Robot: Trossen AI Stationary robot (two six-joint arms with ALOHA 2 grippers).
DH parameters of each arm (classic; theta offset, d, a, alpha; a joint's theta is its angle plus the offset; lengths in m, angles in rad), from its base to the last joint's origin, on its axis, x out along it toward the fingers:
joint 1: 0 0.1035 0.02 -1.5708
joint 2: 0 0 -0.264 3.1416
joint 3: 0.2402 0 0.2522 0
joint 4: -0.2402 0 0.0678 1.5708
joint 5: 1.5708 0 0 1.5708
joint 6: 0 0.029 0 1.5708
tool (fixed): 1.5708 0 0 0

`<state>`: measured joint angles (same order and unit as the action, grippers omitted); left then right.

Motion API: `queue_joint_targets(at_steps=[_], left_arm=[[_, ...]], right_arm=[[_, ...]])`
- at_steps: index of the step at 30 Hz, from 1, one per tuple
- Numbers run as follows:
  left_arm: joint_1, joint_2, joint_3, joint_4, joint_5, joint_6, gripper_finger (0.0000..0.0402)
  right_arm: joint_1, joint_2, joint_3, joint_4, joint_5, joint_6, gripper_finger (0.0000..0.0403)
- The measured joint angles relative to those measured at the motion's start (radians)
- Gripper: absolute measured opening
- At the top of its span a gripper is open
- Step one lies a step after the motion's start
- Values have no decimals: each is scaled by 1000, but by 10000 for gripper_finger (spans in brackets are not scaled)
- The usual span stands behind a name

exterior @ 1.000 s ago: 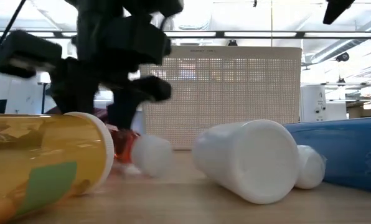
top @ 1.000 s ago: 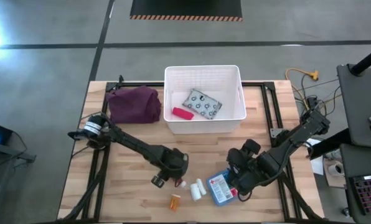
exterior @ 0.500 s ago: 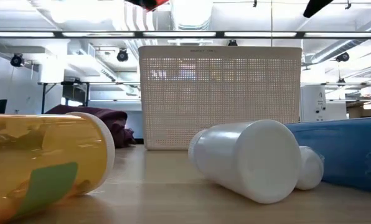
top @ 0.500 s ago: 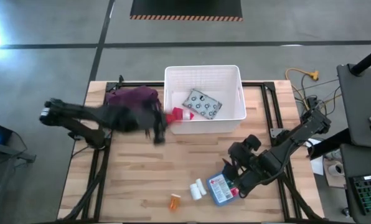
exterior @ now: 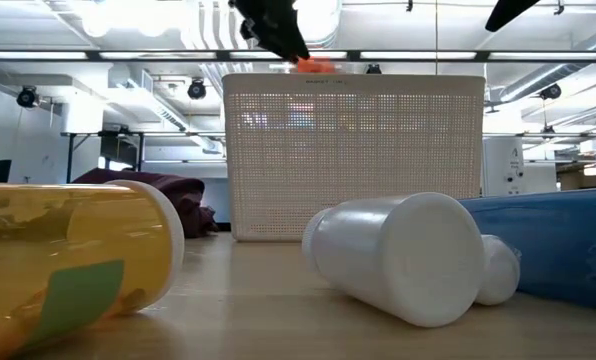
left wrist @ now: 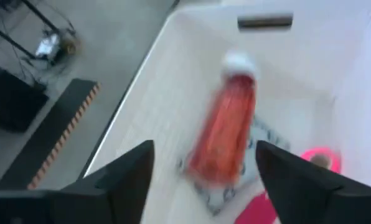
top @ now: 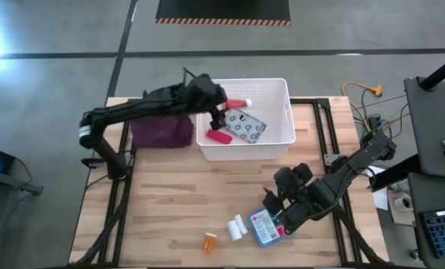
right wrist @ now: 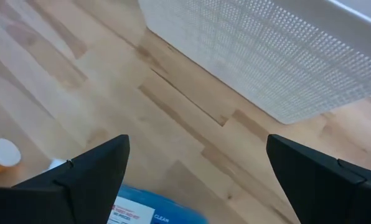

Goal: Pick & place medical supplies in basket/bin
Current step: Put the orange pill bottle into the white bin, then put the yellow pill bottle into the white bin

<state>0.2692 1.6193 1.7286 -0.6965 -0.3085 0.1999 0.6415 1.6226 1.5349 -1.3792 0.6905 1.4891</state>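
My left gripper [top: 219, 104] [left wrist: 204, 149] hangs open over the white ribbed bin [top: 282, 90], near its left wall. The red bottle with a white cap [top: 237, 102] [left wrist: 226, 127] is blurred in the air beyond the fingers and touches neither one. In the low view the red bottle [exterior: 313, 65] shows just above the bin's rim [exterior: 353, 80]. The patterned pouch [top: 243, 125] and pink tape roll [left wrist: 319, 158] lie on the bin's floor. My right gripper [top: 273, 215] [right wrist: 195, 146] is open, well above the blue-and-red box [top: 266, 226] near the table's near edge.
An orange bottle [top: 210, 241] [exterior: 68, 260] and white bottles [top: 237, 226] [exterior: 398, 255] lie on their sides left of the blue box. The maroon cloth bundle [top: 161, 127] sits against the bin's left side. Bare wood lies between the bin and these items.
My left gripper has risen from the table's near middle, by the small bottles, and swung toward the far edge until it is over the bin. The red bottle has left the table with it and now shows in the air over the bin, apart from the fingers.
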Motion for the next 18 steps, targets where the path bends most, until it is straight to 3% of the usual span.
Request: queue_joint_targets(at_steps=[5, 9, 12, 15, 18], left_arm=[[-10, 74, 160, -366, 14, -7, 306], [-74, 12, 147, -537, 182, -180, 309], [-182, -114, 10, -530, 256, -399, 310], [-336, -244, -196, -469, 244, -679, 310], [-512, -357, -432, -266, 173, -1020, 310]], right_arm=[[1, 3, 0, 9, -15, -22, 370], [2, 3, 0, 8, -17, -70, 370], [-4, 3, 0, 6, -17, -91, 370], [-23, 3, 0, -3, -52, -76, 370], [-58, 3, -1, -35, -135, -36, 370]])
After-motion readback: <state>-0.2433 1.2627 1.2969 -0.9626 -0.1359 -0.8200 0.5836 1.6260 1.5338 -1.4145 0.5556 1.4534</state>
